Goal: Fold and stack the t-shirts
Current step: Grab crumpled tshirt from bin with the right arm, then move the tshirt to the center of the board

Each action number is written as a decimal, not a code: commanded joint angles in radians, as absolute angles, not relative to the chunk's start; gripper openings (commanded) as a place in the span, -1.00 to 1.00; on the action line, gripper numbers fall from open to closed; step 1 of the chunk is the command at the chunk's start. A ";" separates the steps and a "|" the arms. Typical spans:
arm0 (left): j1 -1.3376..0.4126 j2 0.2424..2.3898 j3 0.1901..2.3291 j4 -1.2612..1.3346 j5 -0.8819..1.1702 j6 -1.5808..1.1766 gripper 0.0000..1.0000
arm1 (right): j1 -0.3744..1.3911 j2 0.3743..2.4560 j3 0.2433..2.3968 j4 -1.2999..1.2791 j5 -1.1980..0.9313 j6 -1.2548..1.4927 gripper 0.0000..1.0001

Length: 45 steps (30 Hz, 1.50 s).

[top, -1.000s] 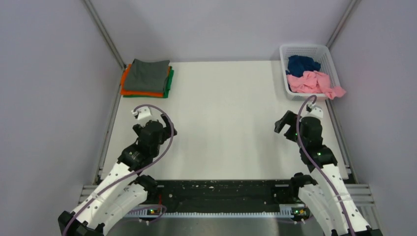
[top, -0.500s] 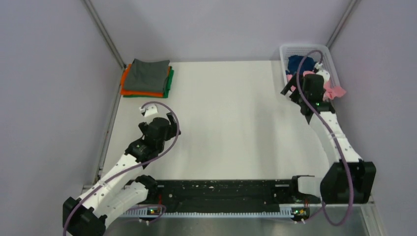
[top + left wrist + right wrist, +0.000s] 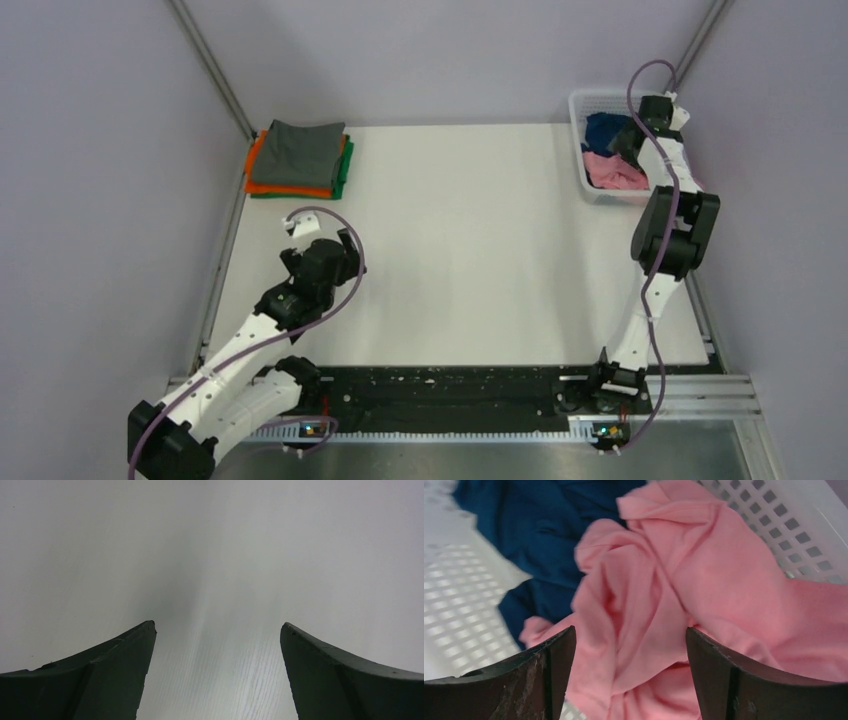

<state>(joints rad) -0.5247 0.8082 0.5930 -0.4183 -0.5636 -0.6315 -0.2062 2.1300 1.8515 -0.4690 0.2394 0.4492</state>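
A crumpled light pink t-shirt and a dark navy t-shirt lie in the white lattice basket at the back right. My right gripper hangs open over the basket; in the right wrist view its fingers straddle the pink t-shirt, with the navy t-shirt behind it. A folded stack sits at the back left: grey t-shirt on top, orange t-shirt and green t-shirt below. My left gripper is open and empty over bare table.
The basket wall rises close on the right of the pink cloth. Grey enclosure walls and metal rails border the table. A black rail runs along the near edge.
My right arm has stretched from mid-right of the table up to the basket and now hangs over the shirts. My left arm has shifted slightly forward.
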 commanded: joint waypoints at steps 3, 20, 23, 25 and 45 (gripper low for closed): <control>-0.523 0.826 0.633 -0.375 -0.587 -0.620 0.98 | -0.243 2.238 1.968 -0.559 0.382 0.503 0.53; -0.523 0.808 0.640 -0.395 -0.559 -0.635 0.98 | -0.251 1.945 2.079 -0.497 0.153 0.392 -1.00; -0.523 0.769 0.632 -0.398 -0.549 -0.638 0.98 | -0.242 1.842 2.076 -0.483 0.014 0.387 -1.00; -0.522 0.743 0.627 -0.396 -0.538 -0.641 0.97 | -0.213 1.784 2.076 -0.483 -0.094 0.381 -1.00; -0.522 0.569 0.640 -0.532 -0.377 -0.752 0.98 | 0.391 1.443 1.852 -0.438 -0.332 0.303 -1.00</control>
